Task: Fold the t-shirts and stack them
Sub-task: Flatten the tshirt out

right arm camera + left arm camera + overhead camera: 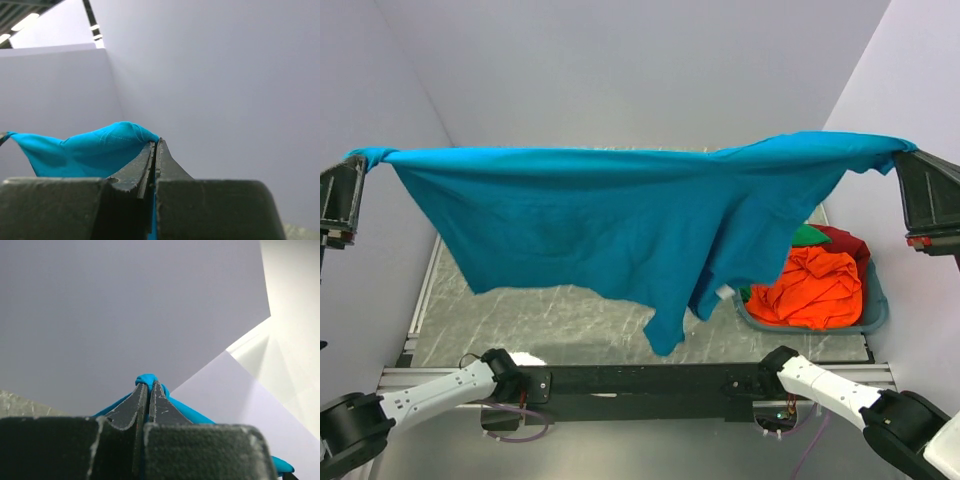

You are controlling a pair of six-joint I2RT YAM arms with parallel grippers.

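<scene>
The teal-blue t-shirt [620, 215] hangs spread wide in the air above the table, held by both ends. My left gripper [362, 160] is shut on its left corner, high at the far left; the wrist view shows cloth [146, 379] pinched at the fingertips. My right gripper [898, 152] is shut on its right corner, high at the far right, with cloth [95, 147] bunched beside the fingers. The shirt's lower part sags to a point near the middle front. Orange-red [813, 288], green [808, 236] and dark red [845, 243] t-shirts lie crumpled in the basket.
A teal-grey plastic basket [876, 310] stands at the right of the marbled table top [530, 320]. Plain walls enclose the table on the left, back and right. The arm bases sit on a black rail [640, 382] at the near edge.
</scene>
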